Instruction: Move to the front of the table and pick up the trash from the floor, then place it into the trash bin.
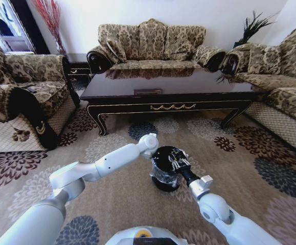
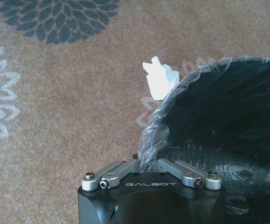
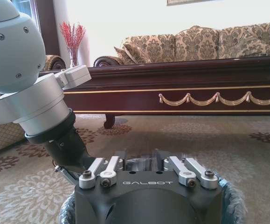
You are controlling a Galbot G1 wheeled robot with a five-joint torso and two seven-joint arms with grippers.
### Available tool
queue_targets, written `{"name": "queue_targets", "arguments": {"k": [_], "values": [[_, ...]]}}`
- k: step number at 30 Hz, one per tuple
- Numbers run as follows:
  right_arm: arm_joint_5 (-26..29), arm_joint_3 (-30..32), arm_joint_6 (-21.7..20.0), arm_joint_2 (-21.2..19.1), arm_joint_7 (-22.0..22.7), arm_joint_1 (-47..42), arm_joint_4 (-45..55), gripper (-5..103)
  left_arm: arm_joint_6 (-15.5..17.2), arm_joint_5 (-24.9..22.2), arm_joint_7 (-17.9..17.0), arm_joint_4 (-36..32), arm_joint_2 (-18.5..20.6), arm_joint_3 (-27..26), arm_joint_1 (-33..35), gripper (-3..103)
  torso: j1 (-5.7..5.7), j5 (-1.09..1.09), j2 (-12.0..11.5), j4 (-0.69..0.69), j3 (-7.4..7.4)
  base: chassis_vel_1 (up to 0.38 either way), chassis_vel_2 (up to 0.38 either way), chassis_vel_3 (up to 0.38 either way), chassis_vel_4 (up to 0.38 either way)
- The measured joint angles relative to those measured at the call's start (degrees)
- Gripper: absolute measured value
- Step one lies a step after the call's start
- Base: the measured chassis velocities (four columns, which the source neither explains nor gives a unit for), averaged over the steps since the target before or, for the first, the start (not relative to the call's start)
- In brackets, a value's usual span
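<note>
Trash bin (image 1: 164, 173) stands upright on the floor (image 1: 112, 199), in front of the worktop (image 1: 171, 87) and apart from it; clear plastic lines its rim. A crumpled white paper wad (image 2: 160, 78) lies on the carpet just beside the bin's outer wall. Left hand (image 2: 148, 164) sits at the bin's rim, fingers clenched on the plastic liner (image 2: 149, 135). Right hand (image 1: 177, 161) hovers over the bin opening; its jaws are partly open.
</note>
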Motion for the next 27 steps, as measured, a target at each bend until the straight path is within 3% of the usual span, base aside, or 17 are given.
{"name": "queue_targets", "arguments": {"k": [2, 7, 8, 9, 11, 14, 15, 17, 27], "values": [[-0.3, 0.0, 0.1, 0.0, 0.0, -0.1, 0.0, 35, 0.0, 0.0, 0.0, -0.2, 0.2, 0.0, 0.0, 0, 0.0, 0.0, 0.0, 0.0, 0.0, 0.0, 0.0, 0.0, 0.0], [-0.5, -0.1, 0.1, 0.0, 0.0, -0.5, 0.7, 58, 0.0, 0.0, -0.1, -0.7, 1.2, 0.0, 0.0, 0, 0.0, 0.0, 0.0, 0.01, 0.0, 0.0, 0.0, 0.0, 0.0], [-0.5, -0.1, 0.1, 0.0, 0.1, -0.5, 0.8, 58, 0.0, 0.0, -0.1, -0.7, 1.3, 0.0, 0.0, 0, 0.0, 0.0, 0.0, 0.01, 0.0, 0.0, 0.0, 0.0, 0.0], [-0.2, 0.2, 0.0, -0.1, 0.2, -0.4, 1.0, 69, 0.0, 0.0, -0.1, -0.9, 1.5, 0.0, -0.1, 0, 0.0, 0.0, 0.0, 0.0, 0.0, 0.0, 0.0, 0.0, 0.0], [0.1, 0.3, 0.0, -0.2, 0.3, -0.3, 1.1, 69, 0.0, 0.0, -0.2, -1.0, 1.7, 0.0, -0.1, 0, 0.0, 0.0, 0.0, 0.0, 0.0, 0.0, 0.0, 0.0, 0.0], [1.1, 0.9, -0.5, -0.4, 0.4, 0.0, 1.7, 85, 0.0, -0.1, -0.2, -1.4, 2.5, -0.1, -0.1, 0, 0.0, 0.0, 0.0, 0.0, 0.0, 0.0, 0.0, 0.0, 0.0], [1.1, 0.9, -0.5, -0.4, 0.4, 0.0, 1.7, 85, 0.0, -0.1, -0.2, -1.4, 2.5, -0.1, -0.1, 0, 0.0, 0.0, 0.0, 0.0, 0.0, 0.0, 0.0, 0.0, 0.0], [2.0, 1.2, -0.8, -0.5, 0.8, 0.4, 1.9, 96, 0.0, -0.1, -0.2, -1.7, 3.1, -0.2, 0.0, 0, 0.0, -0.01, 0.0, 0.0, 0.0, 0.0, 0.0, 0.0, 0.0], [6.4, 3.5, -1.8, -0.9, 1.6, 3.3, 0.6, 100, 0.0, 0.1, -0.2, -3.6, 7.7, -1.2, 0.5, 0, 0.0, -0.01, 0.0, 0.01, 0.01, 0.0, 0.0, 0.0, 0.0]]}}
